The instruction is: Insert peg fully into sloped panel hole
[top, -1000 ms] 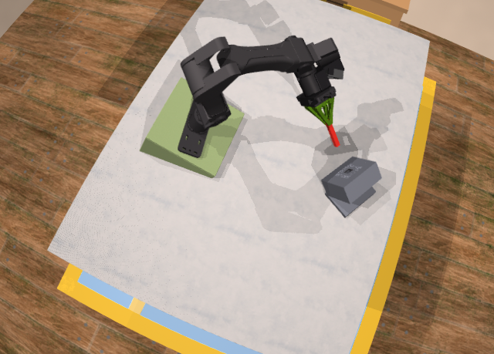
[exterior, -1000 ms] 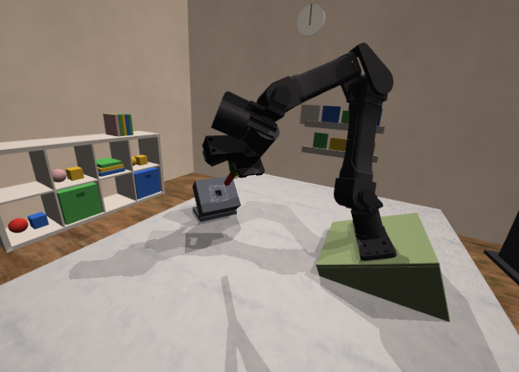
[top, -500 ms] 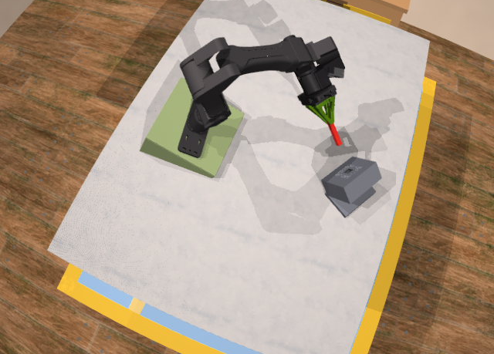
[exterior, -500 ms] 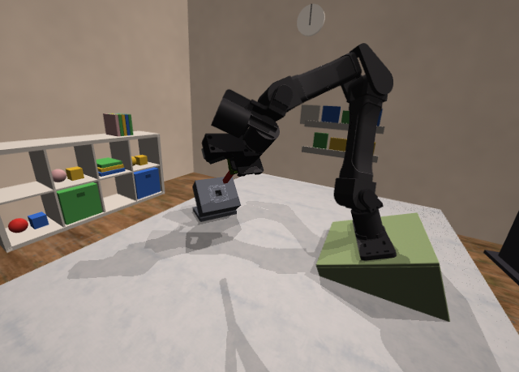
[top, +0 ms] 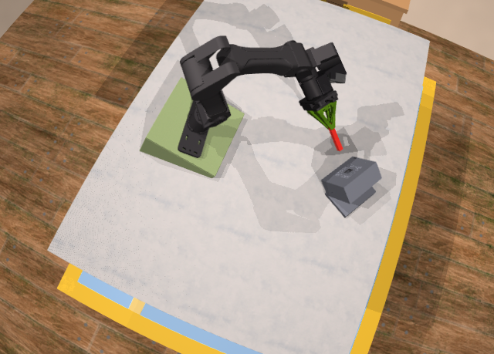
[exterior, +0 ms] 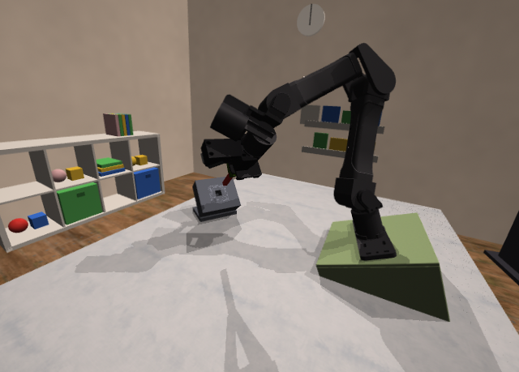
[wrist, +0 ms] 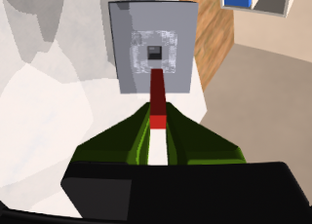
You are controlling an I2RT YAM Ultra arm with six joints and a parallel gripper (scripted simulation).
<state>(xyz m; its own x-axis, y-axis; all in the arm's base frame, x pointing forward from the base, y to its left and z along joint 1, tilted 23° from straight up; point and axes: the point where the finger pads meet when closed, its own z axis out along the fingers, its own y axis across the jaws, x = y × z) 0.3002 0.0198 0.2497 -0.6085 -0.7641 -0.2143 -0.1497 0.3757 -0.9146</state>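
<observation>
My gripper [top: 330,125] [wrist: 158,109] has green fingers and is shut on a red peg [top: 336,139] [exterior: 227,179] [wrist: 156,95]. The peg sticks out past the fingertips and points at the grey sloped panel [top: 359,176] [exterior: 207,201] [wrist: 127,25]. The panel's small dark square hole [top: 350,170] [exterior: 217,192] [wrist: 154,53] sits in a patterned patch on the sloped face. In the wrist view the peg's tip lies just below the hole and lines up with it. In the top view the peg's tip is a short way from the panel, apart from it.
The arm stands on a green wedge base [top: 165,139] [exterior: 413,234] on the white table top [top: 199,242]. The table's right edge [top: 414,151] runs close behind the panel. Shelves with boxes [exterior: 79,184] stand against the far wall.
</observation>
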